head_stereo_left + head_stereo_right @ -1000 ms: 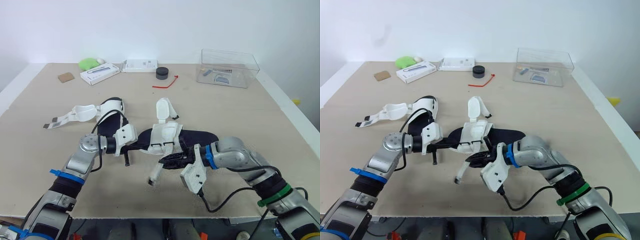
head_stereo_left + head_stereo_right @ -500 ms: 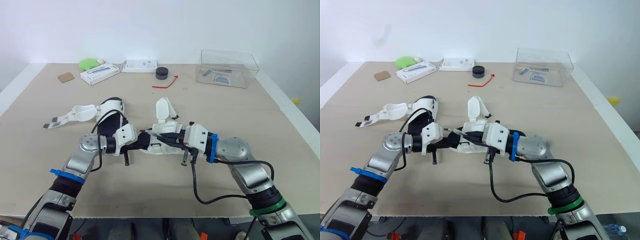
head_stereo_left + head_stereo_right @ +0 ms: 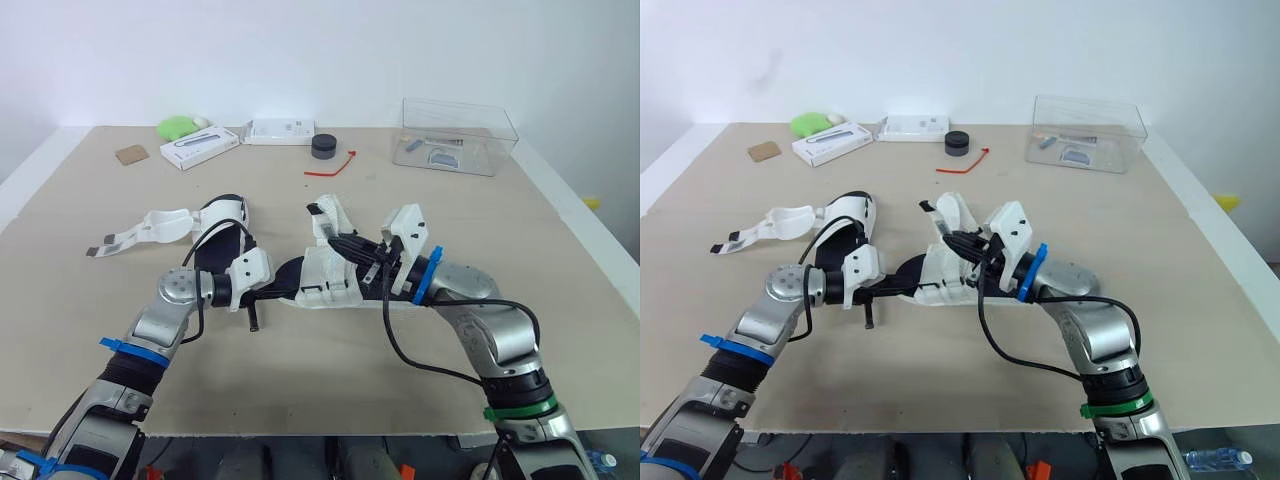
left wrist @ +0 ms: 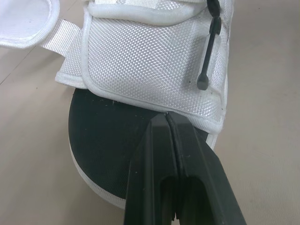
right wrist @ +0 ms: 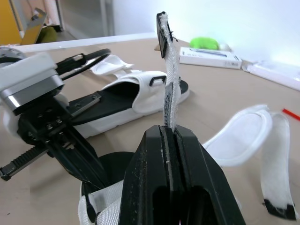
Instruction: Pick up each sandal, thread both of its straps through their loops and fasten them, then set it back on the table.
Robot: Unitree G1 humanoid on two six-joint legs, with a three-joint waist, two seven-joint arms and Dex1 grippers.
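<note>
left hand [image 4: 166, 121] pressed together, tips at sandal [image 3: 326, 274] toe | right hand [image 5: 168, 134] pinching strap [image 5: 168, 84], strap rising above it

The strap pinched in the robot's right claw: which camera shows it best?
The right wrist view: the strap stands upright, clamped in the right gripper, dark tip on top. The eye views show it small, above the sandal. The left wrist view shows that sandal's white upper and black sole.
</note>
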